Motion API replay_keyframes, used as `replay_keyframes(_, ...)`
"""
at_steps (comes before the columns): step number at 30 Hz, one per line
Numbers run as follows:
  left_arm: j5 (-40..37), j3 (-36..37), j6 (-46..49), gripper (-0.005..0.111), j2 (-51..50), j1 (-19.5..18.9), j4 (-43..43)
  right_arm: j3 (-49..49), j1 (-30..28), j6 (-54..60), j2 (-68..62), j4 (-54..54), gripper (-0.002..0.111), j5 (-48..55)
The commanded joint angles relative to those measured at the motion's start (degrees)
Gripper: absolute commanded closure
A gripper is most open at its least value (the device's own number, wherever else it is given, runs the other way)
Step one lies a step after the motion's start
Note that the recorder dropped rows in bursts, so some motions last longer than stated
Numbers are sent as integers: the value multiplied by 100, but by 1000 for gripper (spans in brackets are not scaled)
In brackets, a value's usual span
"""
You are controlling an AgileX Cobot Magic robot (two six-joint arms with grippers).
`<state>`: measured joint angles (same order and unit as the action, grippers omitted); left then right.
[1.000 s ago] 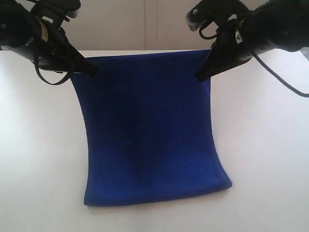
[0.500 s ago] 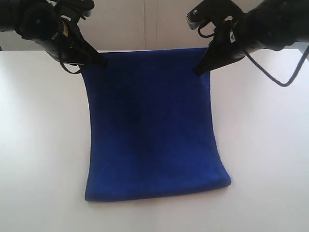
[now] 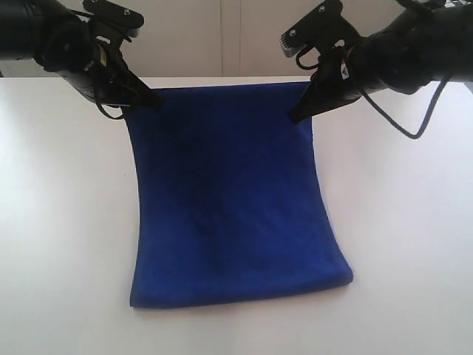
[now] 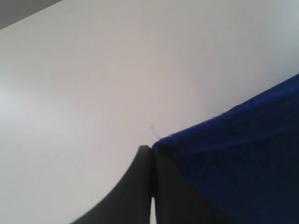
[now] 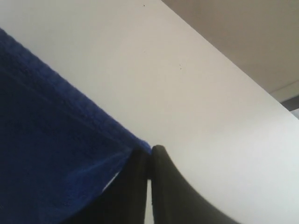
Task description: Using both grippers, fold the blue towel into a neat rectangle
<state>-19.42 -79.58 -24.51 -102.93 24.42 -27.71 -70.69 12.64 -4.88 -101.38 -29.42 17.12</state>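
Exterior view, starting at the left: the left gripper (image 3: 151,100) has its jaws pressed together on one far corner of the blue towel (image 3: 229,200). From its tips the cloth stretches across toward the other arm and spreads down over the white counter (image 3: 59,222). At the opposite far corner, the right gripper (image 3: 294,117) is clamped on the cloth in the same way, so the towel's far edge runs between the two grippers. The rest of the sheet lies on the near side of both grippers' tips, ending in a rounded edge on the counter. The left wrist view shows the left gripper (image 4: 151,154) closed, with the towel (image 4: 233,158) corner and a thin loose thread (image 4: 153,132) right at its tips. The right wrist view shows the right gripper (image 5: 150,156) closed on the towel (image 5: 46,140) edge, with bare counter (image 5: 196,116) beyond.
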Motion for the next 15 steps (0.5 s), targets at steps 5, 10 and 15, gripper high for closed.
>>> replay_keyframes(5, -145, 14, -55, 107, -73, -237, -231, -86, -301, -148, -297, -191, 108, 224)
replay_keyframes(10, -50, 14, -55, 107, -250, -347, -230, -175, -301, -148, -470, -191, 108, 135)
replay_keyframes(15, 372, 14, -55, 107, -547, -389, -230, -200, -301, -148, -641, -191, 108, -127)
